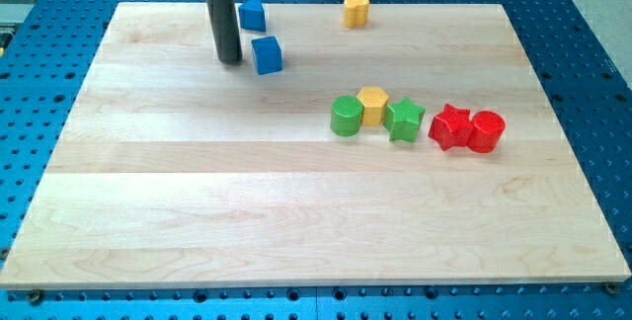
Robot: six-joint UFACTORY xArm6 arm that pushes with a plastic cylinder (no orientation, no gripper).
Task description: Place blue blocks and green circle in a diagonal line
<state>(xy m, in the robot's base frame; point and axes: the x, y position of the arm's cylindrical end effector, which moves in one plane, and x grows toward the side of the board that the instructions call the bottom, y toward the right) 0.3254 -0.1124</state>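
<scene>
My tip [229,60] rests on the board near the view's top left. A blue cube [267,54] lies just to the right of the tip, a small gap apart. A second blue block [252,14], roughly triangular, lies above it, close to the rod's right side. The green circle [347,117] lies right of the board's middle, at the left end of a row, touching a yellow block.
A yellow hexagon [372,106] and a green star [404,120] follow the green circle in the row. A red star [451,126] and a red circle [487,130] lie further right. Another yellow block [355,10] lies near the board's top edge.
</scene>
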